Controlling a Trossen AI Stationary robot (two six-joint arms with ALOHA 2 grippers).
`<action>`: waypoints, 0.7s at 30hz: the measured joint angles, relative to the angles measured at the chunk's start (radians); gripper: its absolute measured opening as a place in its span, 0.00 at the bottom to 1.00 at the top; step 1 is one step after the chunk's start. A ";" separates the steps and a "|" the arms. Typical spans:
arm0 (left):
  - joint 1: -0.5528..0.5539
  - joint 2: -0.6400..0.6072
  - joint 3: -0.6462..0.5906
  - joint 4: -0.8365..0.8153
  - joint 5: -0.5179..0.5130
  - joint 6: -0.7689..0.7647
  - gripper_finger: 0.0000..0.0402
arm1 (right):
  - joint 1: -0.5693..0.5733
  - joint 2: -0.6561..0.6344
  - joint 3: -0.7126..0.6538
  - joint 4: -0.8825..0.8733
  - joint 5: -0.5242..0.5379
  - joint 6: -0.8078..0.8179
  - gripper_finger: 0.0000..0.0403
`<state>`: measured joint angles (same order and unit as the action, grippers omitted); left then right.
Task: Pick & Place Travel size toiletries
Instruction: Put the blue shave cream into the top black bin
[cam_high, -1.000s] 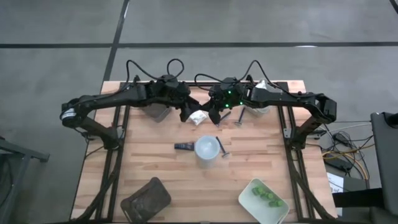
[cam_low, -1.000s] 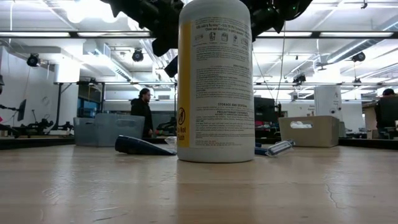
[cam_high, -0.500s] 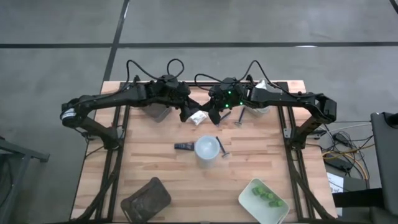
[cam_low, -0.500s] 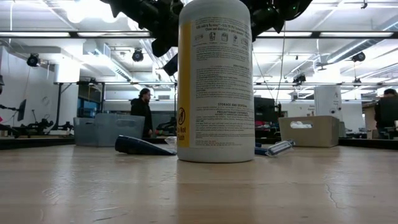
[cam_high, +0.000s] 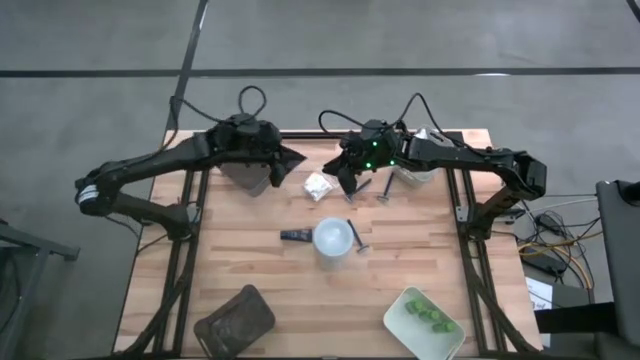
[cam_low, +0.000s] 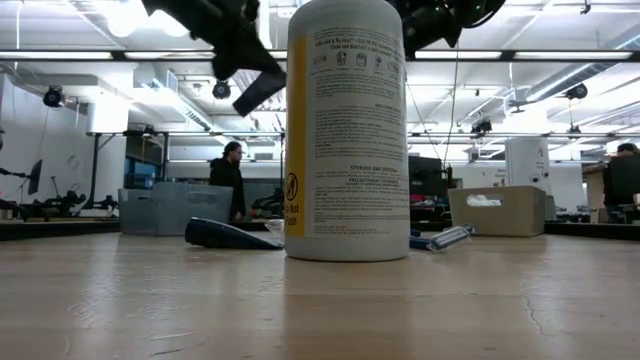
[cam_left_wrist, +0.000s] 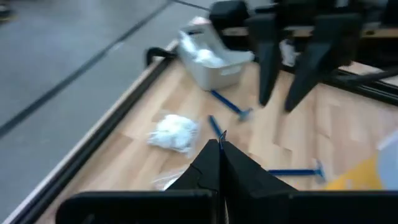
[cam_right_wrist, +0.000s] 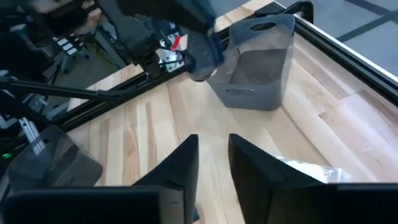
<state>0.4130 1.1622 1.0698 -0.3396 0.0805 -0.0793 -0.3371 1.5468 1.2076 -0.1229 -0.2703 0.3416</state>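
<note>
Packet on desk, between grasps.
Left pincer (cam_high: 293, 157) shut, empty; right pincer (cam_high: 345, 189) narrow, must grasp white packet (cam_high: 318, 186) at 9 o'clock.

Table (cam_high: 250, 260) pale planked wood; packet (cam_high: 318, 186) crinkly clear plastic.

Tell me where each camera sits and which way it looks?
High view: above, straight down on the table; both arms show.
Low view: at tabletop height, facing the white bottle; arms overhead.
Left wrist view: behind the shut left claw, toward a white packet.
Right wrist view: behind the open right claw, toward a grey bin.
The high and left wrist views share the packet.
</note>
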 joint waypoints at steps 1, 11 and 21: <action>0.004 -0.025 -0.024 0.014 -0.023 -0.008 0.01 | -0.003 -0.003 0.000 -0.001 0.000 0.000 0.25; 0.009 -0.318 -0.340 0.254 -0.271 -0.121 0.01 | -0.020 -0.023 -0.001 -0.002 0.000 -0.004 0.38; 0.009 -0.566 -0.721 0.696 -0.340 -0.138 0.02 | -0.027 -0.024 -0.001 -0.002 0.001 -0.005 0.45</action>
<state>0.4217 0.5957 0.3488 0.3566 -0.2596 -0.2171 -0.3643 1.5230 1.2068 -0.1246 -0.2695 0.3370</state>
